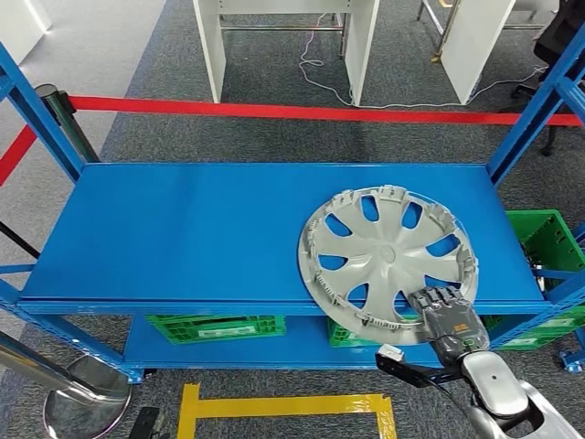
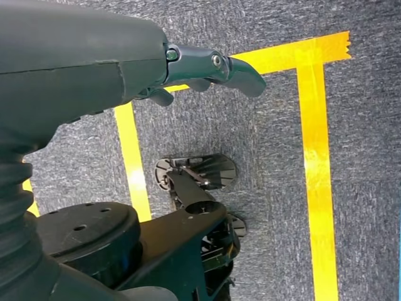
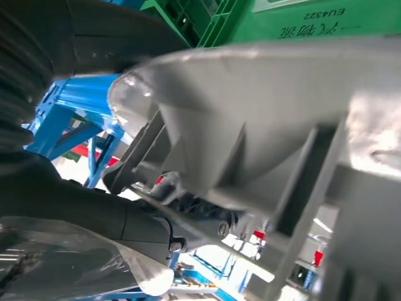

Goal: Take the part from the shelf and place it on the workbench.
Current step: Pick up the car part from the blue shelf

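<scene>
A silver wheel cover [image 1: 387,258] with curved spokes lies on the right half of the blue shelf [image 1: 179,229], its near rim hanging past the shelf's front edge. My right hand [image 1: 445,311] grips that near rim at its right side, fingers laid over the top face. In the right wrist view the grey cover [image 3: 265,106] fills the space against the hand [image 3: 141,226], whose dark fingers lie under it. My left hand [image 2: 208,66] hangs over the carpet, fingers extended and holding nothing.
Green crates [image 1: 218,326] sit on the lower shelf level, another green crate [image 1: 548,238] at the right. Blue uprights [image 1: 531,114] frame the shelf. Red barrier tape [image 1: 311,112] runs behind it. Yellow floor tape [image 1: 282,407] marks the carpet; a metal stanchion base [image 1: 82,393] stands at lower left.
</scene>
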### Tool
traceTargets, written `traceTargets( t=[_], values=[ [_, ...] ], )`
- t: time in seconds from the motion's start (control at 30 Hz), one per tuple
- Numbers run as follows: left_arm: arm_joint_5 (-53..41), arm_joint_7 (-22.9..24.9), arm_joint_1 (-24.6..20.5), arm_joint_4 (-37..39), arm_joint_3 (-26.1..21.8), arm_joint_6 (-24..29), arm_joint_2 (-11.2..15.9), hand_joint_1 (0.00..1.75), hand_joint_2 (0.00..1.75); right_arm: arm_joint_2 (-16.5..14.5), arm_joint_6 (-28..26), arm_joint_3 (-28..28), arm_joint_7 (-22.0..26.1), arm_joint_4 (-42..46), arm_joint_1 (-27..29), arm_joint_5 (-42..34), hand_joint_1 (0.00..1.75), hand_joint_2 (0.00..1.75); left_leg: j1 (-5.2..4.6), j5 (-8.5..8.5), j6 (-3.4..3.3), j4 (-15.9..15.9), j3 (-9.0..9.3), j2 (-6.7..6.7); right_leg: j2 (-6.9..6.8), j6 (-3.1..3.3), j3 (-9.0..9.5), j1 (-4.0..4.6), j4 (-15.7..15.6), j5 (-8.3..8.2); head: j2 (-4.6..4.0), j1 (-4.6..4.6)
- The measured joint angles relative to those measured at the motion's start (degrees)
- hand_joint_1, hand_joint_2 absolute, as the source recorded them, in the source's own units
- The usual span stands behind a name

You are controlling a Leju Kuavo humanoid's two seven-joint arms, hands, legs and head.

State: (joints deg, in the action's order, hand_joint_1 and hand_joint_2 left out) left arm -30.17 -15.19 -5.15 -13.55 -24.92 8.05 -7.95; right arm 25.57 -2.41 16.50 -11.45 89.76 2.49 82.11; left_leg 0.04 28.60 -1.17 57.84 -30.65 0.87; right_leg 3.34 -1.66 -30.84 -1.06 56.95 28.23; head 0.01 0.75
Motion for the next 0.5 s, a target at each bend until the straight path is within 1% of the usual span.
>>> traceTargets(
  t=[0.4,0.5],
  values=[
    [-0.8,-0.3,-0.1,0.0,-0.2,0.8,-0.2,0.0,1.75,0.0,-0.8,3.3,1.3,-0.4,-2.0,1.7,1.75,1.75,0.0,-0.04,-0.02,0.0,0.03,0.01,-0.02,-0.01,0.03,0.0,0.0,-0.03,-0.01,0.01],
    [-0.8,-0.3,-0.1,0.0,-0.4,1.7,-0.2,0.0,1.75,0.1,-2.9,4.2,1.6,0.4,-2.1,2.5,1.75,1.75,0.0,-0.05,-0.03,0.0,0.03,0.01,-0.02,-0.03,0.04,0.0,0.0,-0.04,-0.01,0.01]
  ],
)
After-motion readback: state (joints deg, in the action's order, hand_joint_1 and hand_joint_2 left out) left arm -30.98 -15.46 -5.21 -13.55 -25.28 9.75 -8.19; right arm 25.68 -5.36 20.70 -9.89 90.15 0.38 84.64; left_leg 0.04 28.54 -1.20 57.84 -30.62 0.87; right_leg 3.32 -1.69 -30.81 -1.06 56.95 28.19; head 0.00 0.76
